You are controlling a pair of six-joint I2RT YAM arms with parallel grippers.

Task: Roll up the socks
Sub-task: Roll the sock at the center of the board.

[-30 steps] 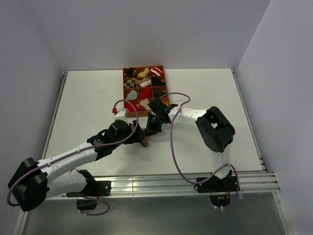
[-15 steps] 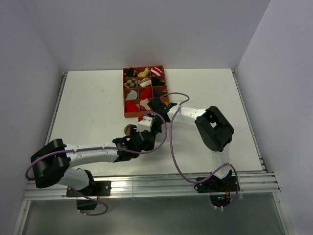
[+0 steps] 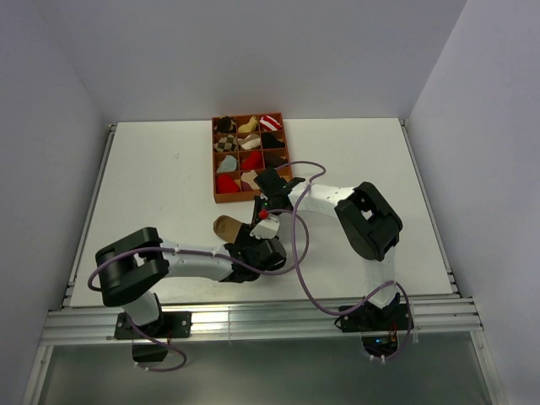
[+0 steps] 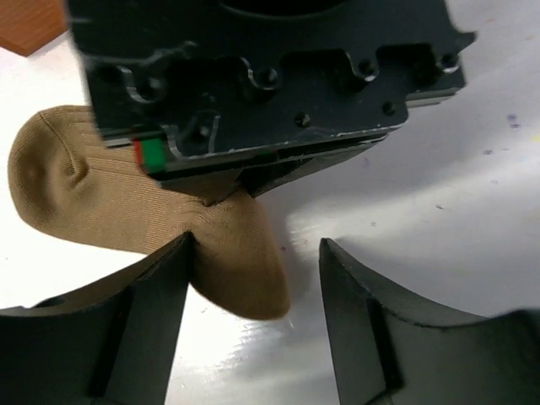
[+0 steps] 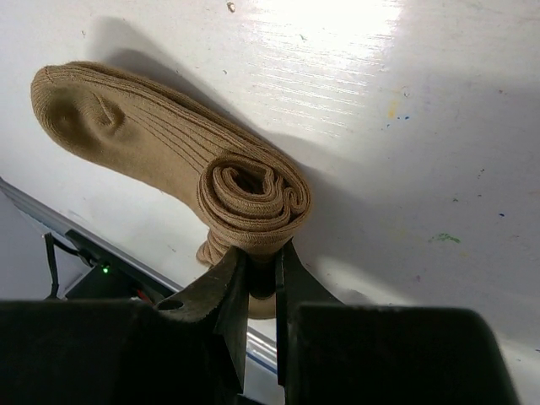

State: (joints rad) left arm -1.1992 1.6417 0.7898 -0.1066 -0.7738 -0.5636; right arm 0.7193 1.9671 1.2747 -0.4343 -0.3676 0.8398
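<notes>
From above, the wrists cover both claws and the rolled end of the brown sock (image 3: 224, 225), so I see only its flat end. On the left wrist camera the right claw (image 4: 221, 192) blocks the roll, and the left claw's (image 4: 257, 246) fingers (image 4: 380, 337) run off the bottom edge.

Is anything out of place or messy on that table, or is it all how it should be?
Only the brown sock: it lies on the table outside the compartment tray, rolled just halfway, the roll pinched by the right arm's fingers and the rest lying flat. Nothing looks spilled or damaged.
</notes>
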